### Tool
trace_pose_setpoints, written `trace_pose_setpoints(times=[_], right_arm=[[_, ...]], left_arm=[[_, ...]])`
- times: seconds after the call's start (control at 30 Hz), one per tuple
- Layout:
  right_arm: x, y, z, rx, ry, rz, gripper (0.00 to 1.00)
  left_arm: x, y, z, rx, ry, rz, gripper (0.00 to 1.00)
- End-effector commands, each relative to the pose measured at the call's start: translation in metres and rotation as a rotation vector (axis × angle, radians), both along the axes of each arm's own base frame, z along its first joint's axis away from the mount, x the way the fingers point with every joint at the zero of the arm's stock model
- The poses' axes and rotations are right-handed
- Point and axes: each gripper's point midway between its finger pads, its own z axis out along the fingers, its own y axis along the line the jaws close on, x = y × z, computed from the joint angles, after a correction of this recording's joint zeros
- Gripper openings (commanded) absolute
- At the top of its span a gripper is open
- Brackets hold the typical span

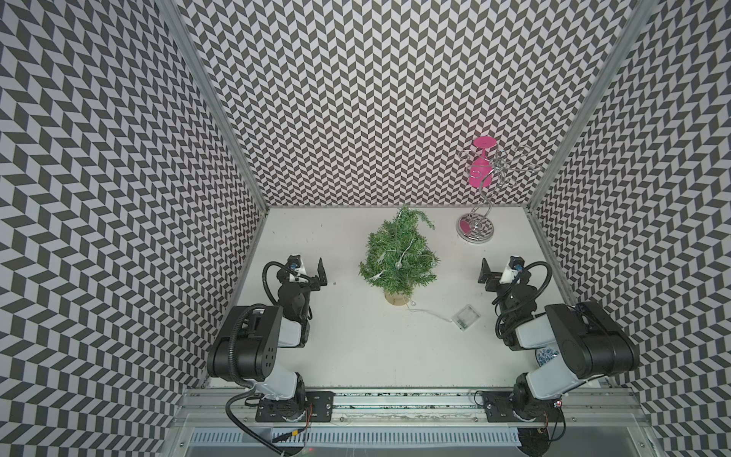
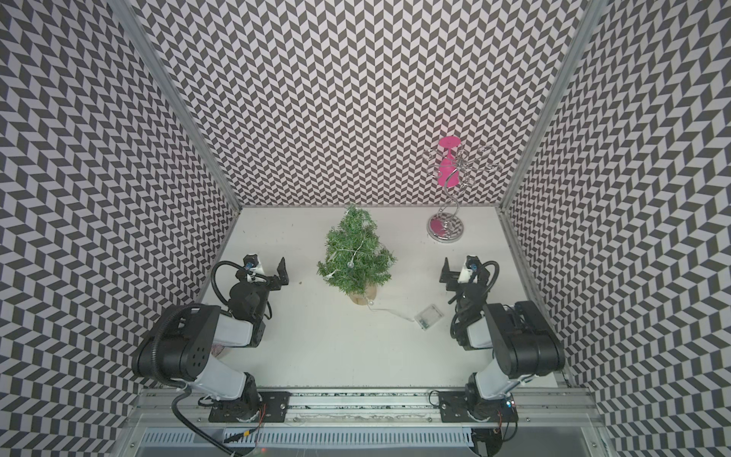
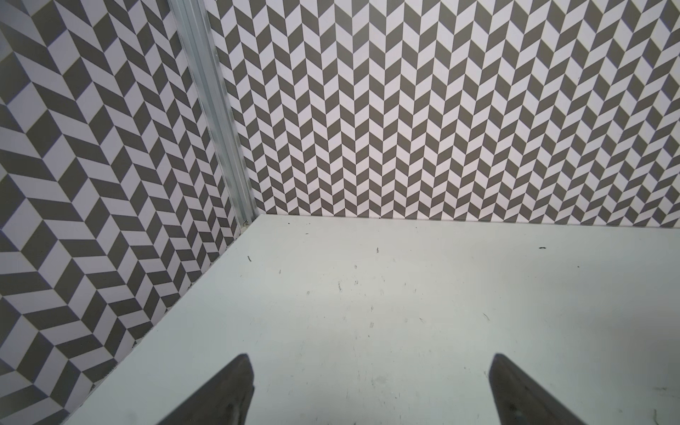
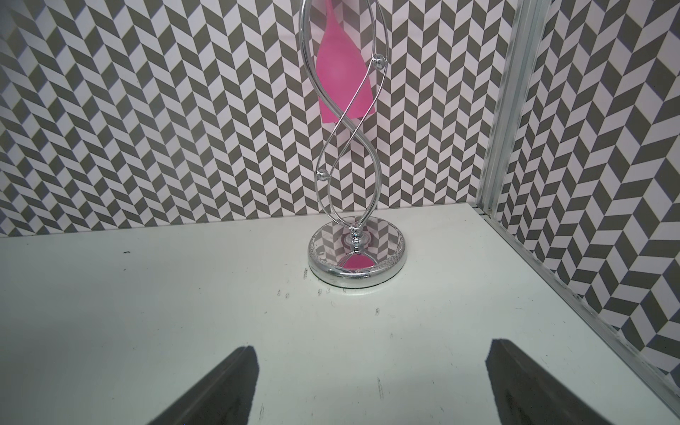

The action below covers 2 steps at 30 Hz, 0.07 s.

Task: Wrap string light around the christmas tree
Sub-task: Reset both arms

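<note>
The string light (image 1: 395, 251) lies looped across the christmas tree (image 1: 397, 257), which stands upright near the middle of the surface (image 1: 356, 348). Its tail runs off past the wooden base to the clear battery box (image 1: 466, 316), flat on the surface. That tail slants from the base toward the right arm, so the right gripper (image 1: 484, 273) is the nearer one; the box sits nearer the arm's base than the gripper does. The left gripper (image 1: 322, 273) is on the tree's other side, apart from it. Both are spread wide and empty.

Only the top views show tree and wire. The left wrist view shows its gripper (image 3: 369, 358) over bare surface. The right wrist view shows its gripper (image 4: 371, 347) facing the silver stand (image 4: 353, 254) with the pink glass (image 4: 340, 73). How the wire runs behind the tree cannot be told; the wrapping looks largely done.
</note>
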Motion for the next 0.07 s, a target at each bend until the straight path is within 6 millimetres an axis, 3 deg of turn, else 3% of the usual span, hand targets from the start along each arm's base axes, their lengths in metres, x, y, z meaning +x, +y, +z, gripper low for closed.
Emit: trace_pose_setpoints(times=[0.0, 0.03], right_arm=[[-0.0005, -0.0008, 0.0120, 0.010, -0.045, 0.001, 0.99], [-0.0005, -0.0008, 0.0119, 0.011, -0.045, 0.001, 0.99]], left_arm=[[0.0003, -0.0012, 0.0036, -0.003, -0.010, -0.015, 1.00], [-0.0009, -0.0014, 0.0042, -0.001, -0.016, -0.017, 0.99]])
